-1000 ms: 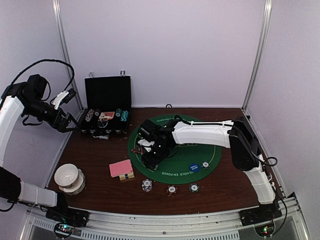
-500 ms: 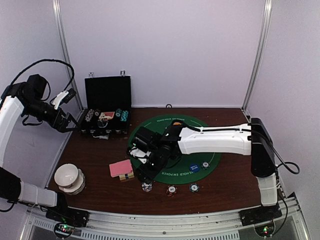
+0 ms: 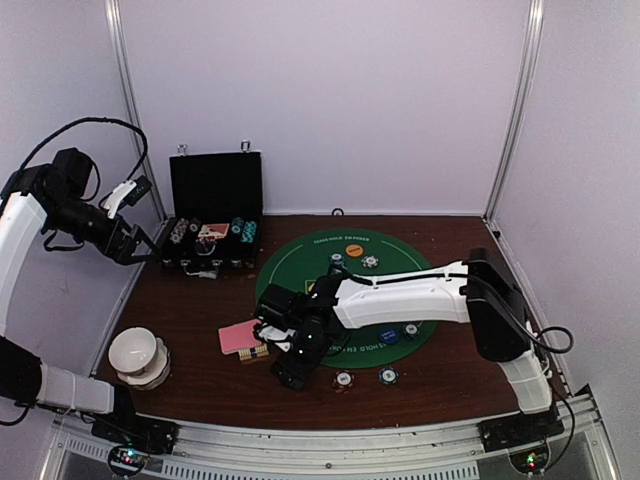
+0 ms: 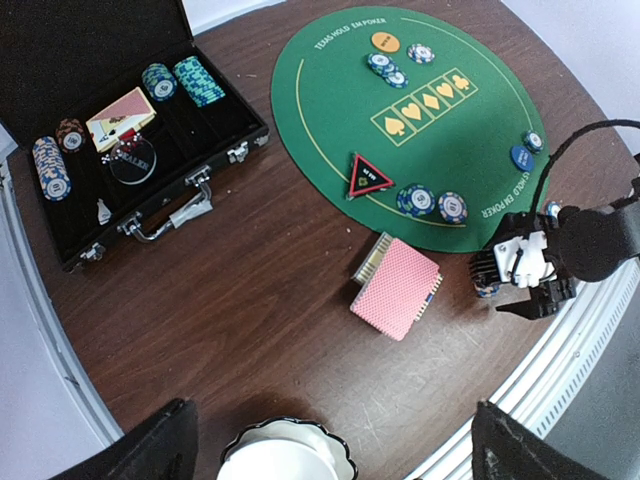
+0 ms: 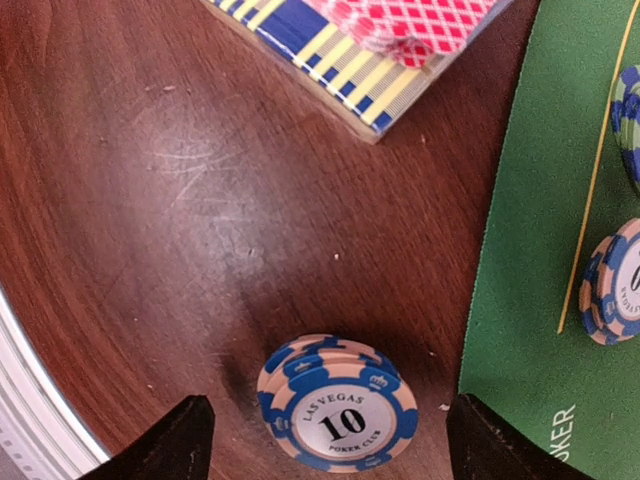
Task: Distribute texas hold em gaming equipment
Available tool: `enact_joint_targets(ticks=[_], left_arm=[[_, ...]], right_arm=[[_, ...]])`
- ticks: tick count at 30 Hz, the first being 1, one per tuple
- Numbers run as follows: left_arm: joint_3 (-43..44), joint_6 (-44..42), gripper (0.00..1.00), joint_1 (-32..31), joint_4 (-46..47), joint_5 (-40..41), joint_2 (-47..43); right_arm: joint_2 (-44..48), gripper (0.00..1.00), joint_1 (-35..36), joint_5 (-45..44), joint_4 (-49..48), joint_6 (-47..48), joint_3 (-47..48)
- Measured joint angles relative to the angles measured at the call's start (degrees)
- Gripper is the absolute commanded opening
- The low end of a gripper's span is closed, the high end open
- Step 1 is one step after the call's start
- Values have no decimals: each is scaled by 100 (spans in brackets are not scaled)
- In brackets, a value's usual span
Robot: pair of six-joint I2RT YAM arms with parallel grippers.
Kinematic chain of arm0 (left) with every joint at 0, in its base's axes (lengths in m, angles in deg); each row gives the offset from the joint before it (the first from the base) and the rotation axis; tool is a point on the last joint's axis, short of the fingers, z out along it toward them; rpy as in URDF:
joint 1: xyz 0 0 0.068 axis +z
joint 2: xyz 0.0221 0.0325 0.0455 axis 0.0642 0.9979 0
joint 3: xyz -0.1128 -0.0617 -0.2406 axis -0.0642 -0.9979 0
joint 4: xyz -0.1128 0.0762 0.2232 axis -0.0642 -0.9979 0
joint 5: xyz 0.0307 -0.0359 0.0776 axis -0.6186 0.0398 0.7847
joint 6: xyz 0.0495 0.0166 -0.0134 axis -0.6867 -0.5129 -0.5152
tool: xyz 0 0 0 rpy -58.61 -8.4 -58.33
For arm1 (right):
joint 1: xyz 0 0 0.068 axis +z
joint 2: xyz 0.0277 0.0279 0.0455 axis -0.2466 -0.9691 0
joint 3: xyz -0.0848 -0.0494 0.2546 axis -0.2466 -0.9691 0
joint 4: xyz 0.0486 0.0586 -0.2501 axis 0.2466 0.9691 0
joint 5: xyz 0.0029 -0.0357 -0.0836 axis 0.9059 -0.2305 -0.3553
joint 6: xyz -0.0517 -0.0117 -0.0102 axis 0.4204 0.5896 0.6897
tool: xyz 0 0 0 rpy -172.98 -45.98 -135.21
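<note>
My right gripper (image 3: 289, 366) is open and low over the wood, just off the near-left rim of the green mat (image 3: 300, 260). Its jaws straddle a short stack of blue-and-white "10" chips (image 5: 338, 415) without touching it. The pink-backed cards (image 3: 241, 336) lie on the striped card box (image 5: 330, 70) just left of it. On the mat are the red triangle marker (image 4: 368, 176), several chip stacks (image 4: 415, 200), an orange disc (image 4: 385, 41) and a blue disc (image 4: 521, 157). My left gripper (image 3: 135, 240) is open and empty, raised at the far left.
The open black case (image 3: 213, 215) with chips and cards stands at the back left. A white bowl (image 3: 137, 355) sits at the front left. Two more chip stacks (image 3: 343, 380) lie on the wood near the front edge, right of my right gripper.
My right gripper has moved off the mat toward the near edge and come down around the blue-and-white chip stack. The left arm has not moved.
</note>
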Motion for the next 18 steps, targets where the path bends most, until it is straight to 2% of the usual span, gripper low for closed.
enact_joint_targets(ticks=[5, 10, 18], left_arm=[[0, -9, 98, 0, -2, -2, -13], [0, -13, 98, 0, -2, -7, -15], [0, -13, 98, 0, -2, -7, -15]], right_arm=[[-59, 81, -24, -39, 20, 63, 26], [-76, 72, -24, -31, 2, 63, 55], [-76, 63, -28, -31, -22, 68, 66]])
